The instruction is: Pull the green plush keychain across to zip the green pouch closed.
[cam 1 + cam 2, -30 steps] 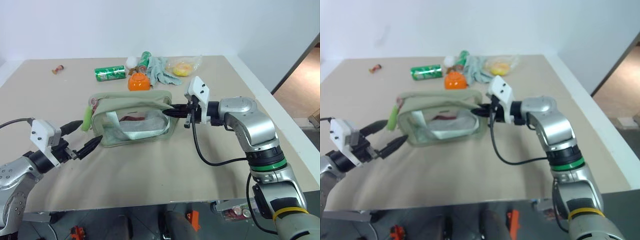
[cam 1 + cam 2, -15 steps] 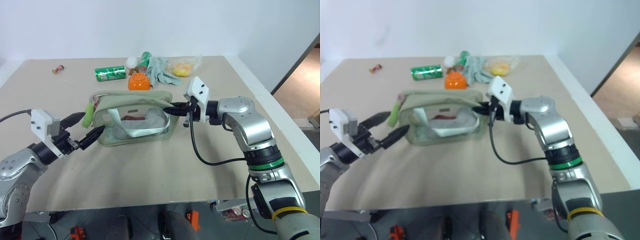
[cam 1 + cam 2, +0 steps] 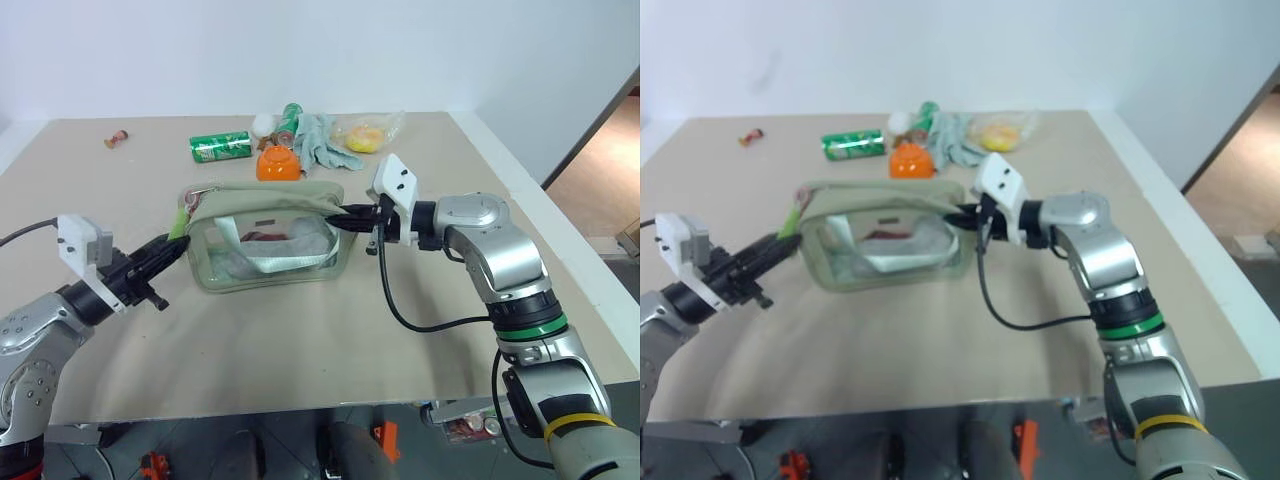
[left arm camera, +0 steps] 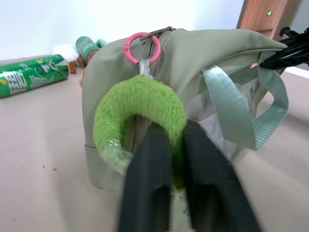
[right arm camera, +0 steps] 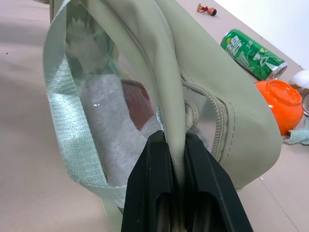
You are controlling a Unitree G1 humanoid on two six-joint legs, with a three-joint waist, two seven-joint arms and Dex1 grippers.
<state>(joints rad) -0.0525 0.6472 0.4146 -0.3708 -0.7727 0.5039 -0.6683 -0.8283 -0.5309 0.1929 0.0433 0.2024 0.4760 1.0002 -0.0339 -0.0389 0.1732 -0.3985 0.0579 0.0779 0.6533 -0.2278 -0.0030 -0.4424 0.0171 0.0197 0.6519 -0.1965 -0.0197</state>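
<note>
While the pouch (image 3: 270,235) sits on the table (image 3: 300,340), its keychain (image 4: 140,113) is pinched by L end effector (image 4: 176,145); pouch's opposite end is clamped by R end effector (image 5: 175,145).

My two head cameras look forward and down across the bench (image 3: 300,340) from slightly offset spots, both taking in the green pouch (image 3: 268,235) at mid-distance and the clutter along the far edge. The left wrist camera sits very close behind the left hand (image 4: 176,145), facing the pouch's end. The right wrist camera looks along the right hand (image 5: 177,154) from the opposite end, equally close.
</note>
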